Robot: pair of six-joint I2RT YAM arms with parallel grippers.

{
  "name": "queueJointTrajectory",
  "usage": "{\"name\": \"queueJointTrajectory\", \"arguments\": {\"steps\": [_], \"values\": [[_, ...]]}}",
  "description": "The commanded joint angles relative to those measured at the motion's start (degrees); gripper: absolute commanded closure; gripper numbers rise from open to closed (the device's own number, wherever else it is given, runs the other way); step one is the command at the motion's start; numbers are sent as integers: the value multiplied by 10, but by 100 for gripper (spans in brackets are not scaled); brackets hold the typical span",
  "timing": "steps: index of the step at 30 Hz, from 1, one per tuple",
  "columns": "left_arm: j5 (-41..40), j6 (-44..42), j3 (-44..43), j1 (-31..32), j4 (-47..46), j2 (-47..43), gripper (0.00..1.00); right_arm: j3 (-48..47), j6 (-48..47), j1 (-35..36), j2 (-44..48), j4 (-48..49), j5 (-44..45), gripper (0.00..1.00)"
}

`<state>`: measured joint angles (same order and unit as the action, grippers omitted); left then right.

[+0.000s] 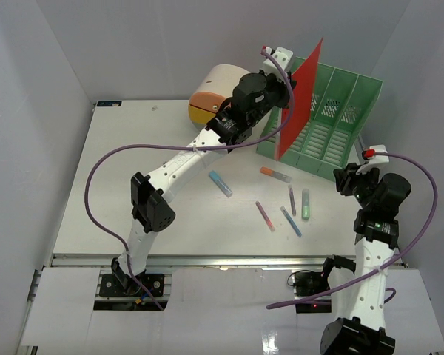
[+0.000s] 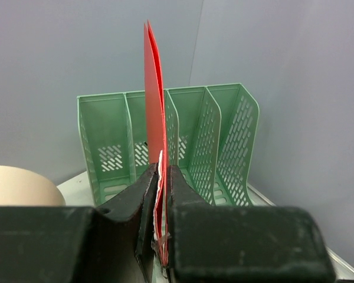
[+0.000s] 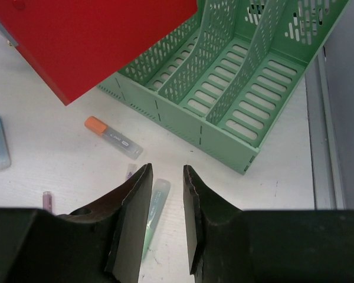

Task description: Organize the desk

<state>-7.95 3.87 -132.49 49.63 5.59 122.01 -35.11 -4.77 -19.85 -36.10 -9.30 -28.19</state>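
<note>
the desk [image 1: 133, 185] is showing as a large flat white rectangle, matt, with a few small marks, and a metal rail [image 1: 207, 260] is running along its front edge. it is filling the middle of the top view between grey walls, and the two arms are standing at its near side. on its far right part a green file rack [image 1: 333, 118] is standing, and a cream drawer unit [image 1: 214, 89] with a round body is sitting near the rack, to its left. six pens [image 1: 291, 200] are lying scattered on the bare white surface in front of the rack. an orange-capped pen [image 3: 109, 135] is carrying small print on its clear barrel, but this is too small to read. the left tool [image 2: 162, 174] is hanging well above the far part of the desk, not touching it. its jaws are pressing tight on the side edge of a red folder [image 2: 154, 100], which is hanging upright in front of the rack; whether the folder is touching the rack i cannot tell. the right tool [image 3: 165, 177] is hovering over the right part of the desk and pointing nearly level across it, its jaws standing a narrow gap apart with nothing between them. a pale green pen [image 3: 159, 200] is lying on the desk directly under this gap.
</note>
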Motion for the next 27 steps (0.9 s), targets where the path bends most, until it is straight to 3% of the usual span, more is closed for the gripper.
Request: {"name": "queueJointTrajectory", "arguments": {"steps": [1,27], "values": [[10,-10,-25,0,-90,13,100,32,11,-15,26,66,-26,66],[-7,-6,-85,1,-250,115,100,78,18,-27,61,106,-67,66]]}}
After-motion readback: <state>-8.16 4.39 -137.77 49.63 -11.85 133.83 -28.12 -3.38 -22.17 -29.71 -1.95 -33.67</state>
